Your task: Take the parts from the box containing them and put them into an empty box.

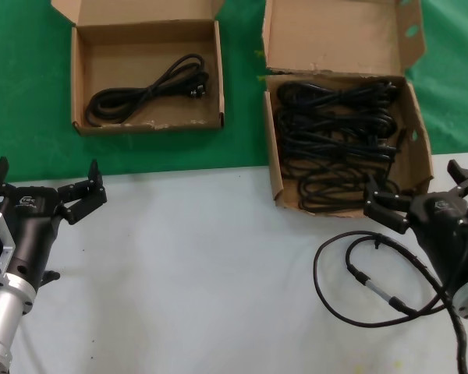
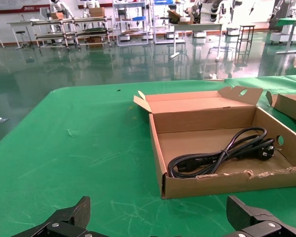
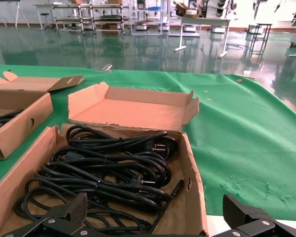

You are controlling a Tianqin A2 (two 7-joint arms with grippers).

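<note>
**Both grippers open, one cord moved**

The large box (image 1: 345, 109) near the table's far right edge holds a tangle of cords (image 1: 335, 132). One cord (image 1: 144, 92) lies in the small box (image 1: 146, 74) at the far left. The right gripper (image 1: 421, 191) hangs open at the large box's near edge; the left gripper (image 1: 47, 183) waits open at the near left.

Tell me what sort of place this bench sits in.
Probably a robotics lab or workshop hall. Beyond the green table cover lies a glossy green floor with metal shelving racks and work tables; what look like other robots stand far back.
</note>
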